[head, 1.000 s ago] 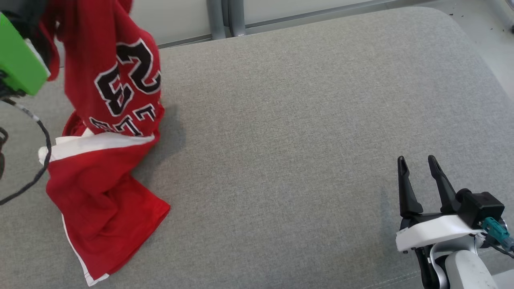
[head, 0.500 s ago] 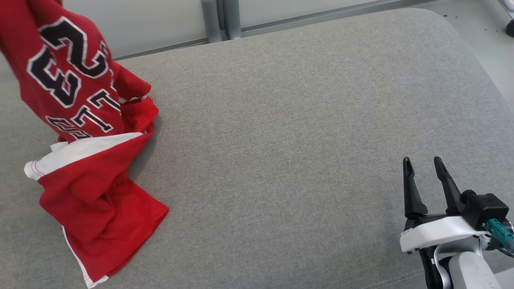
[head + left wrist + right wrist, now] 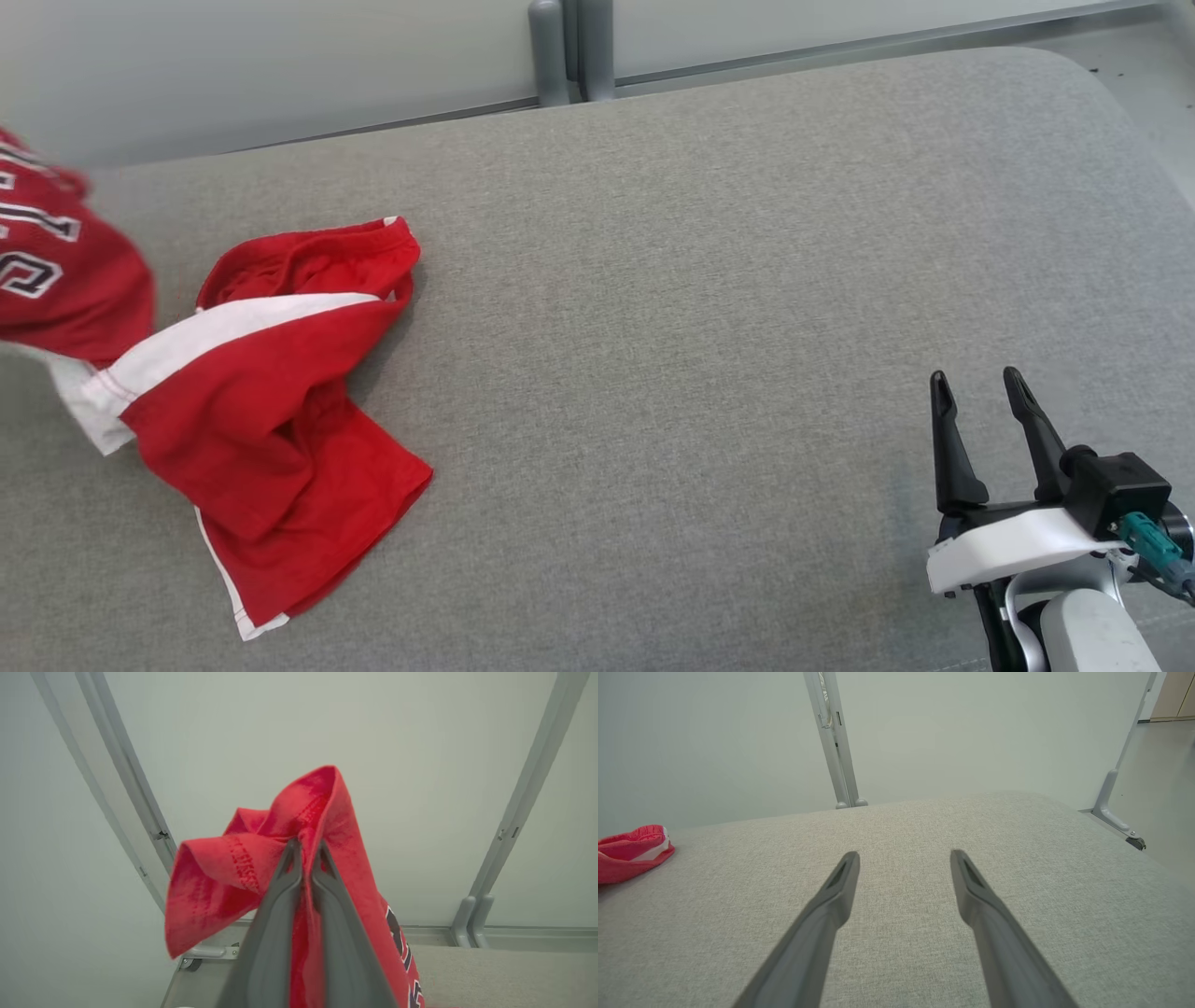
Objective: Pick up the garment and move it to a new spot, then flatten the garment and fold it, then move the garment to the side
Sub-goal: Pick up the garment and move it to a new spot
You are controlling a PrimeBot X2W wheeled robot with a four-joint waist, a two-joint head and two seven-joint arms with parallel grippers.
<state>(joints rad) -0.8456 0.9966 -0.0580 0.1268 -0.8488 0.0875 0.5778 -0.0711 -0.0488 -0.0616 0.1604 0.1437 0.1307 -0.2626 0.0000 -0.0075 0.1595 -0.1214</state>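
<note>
A pair of red shorts with white trim lies half-heaped on the left of the grey desk (image 3: 700, 327), a separate lettered red jersey lifted toward the left edge. Nearest the robot, the right end effector (image 3: 975, 376) hovers spread open and empty over bare desk, well apart from the cloth. Farther out, the left end effector (image 3: 306, 851) is clamped on a stitched hem fold, raised before the wall. The move to a new spot looks under way: lift higher so the trailing part clears the desk, carry smoothly, then lay it down without bunching.
</note>
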